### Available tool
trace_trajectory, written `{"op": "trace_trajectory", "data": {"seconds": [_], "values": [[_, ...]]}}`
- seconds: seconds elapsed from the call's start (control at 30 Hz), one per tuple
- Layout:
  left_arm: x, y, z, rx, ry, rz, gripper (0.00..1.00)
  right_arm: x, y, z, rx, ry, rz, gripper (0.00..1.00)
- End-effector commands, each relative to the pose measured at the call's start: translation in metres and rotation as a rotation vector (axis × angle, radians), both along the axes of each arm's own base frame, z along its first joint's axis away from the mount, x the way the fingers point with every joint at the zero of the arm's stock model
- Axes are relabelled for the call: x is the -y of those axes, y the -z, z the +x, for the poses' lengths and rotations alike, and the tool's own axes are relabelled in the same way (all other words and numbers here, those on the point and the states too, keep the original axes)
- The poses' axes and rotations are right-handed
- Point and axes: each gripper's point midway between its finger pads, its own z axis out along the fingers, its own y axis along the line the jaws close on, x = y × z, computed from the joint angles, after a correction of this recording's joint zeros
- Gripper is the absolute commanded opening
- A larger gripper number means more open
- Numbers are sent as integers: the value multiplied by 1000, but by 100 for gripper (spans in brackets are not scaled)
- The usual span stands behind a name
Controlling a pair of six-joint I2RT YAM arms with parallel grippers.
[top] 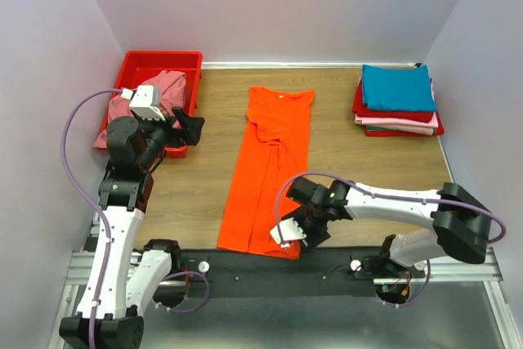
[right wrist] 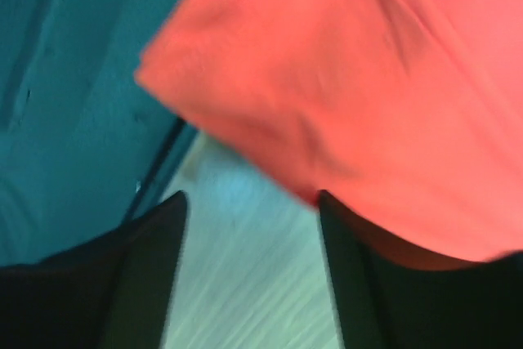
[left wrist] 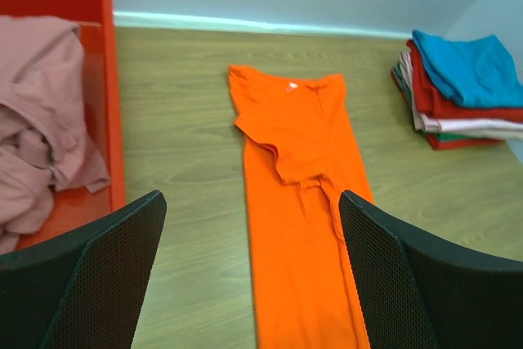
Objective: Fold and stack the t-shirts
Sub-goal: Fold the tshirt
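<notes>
Near hem: right end effector [right wrist: 249, 206] at the orange t-shirt [top: 270, 161].
Its fingers are spread, gripping nothing, with the shirt's corner just ahead. The shirt lies lengthwise, sleeves folded in, mid-counter [top: 368, 165]. The left end effector [left wrist: 251, 200] hovers released (beside the red bin [top: 159, 60]). The folded t-shirts [top: 398, 100] are stacked far right.

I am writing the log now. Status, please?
Left gripper open, empty, beside red bin. Right gripper open at near hem of orange t-shirt. Shirt folded lengthwise, flat. Nothing blocks it.
</notes>
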Motion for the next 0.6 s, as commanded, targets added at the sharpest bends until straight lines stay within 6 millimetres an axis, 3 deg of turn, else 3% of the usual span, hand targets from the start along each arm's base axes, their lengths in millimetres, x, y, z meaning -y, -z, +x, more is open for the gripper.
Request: {"op": "trace_trajectory", "data": {"seconds": [0.0, 0.1, 0.43, 0.57], "values": [[20, 6, 1, -5, 112, -41, 94, 23, -20, 6, -47, 76, 2, 76], [26, 24, 7, -55, 147, -53, 94, 32, -42, 23, -32, 165, 66, 80], [55, 90, 37, -224, 213, -57, 94, 73, -77, 79, 71, 510, 239, 86], [66, 100, 54, -251, 219, -46, 92, 83, -84, 97, 72, 649, 319, 87]]}}
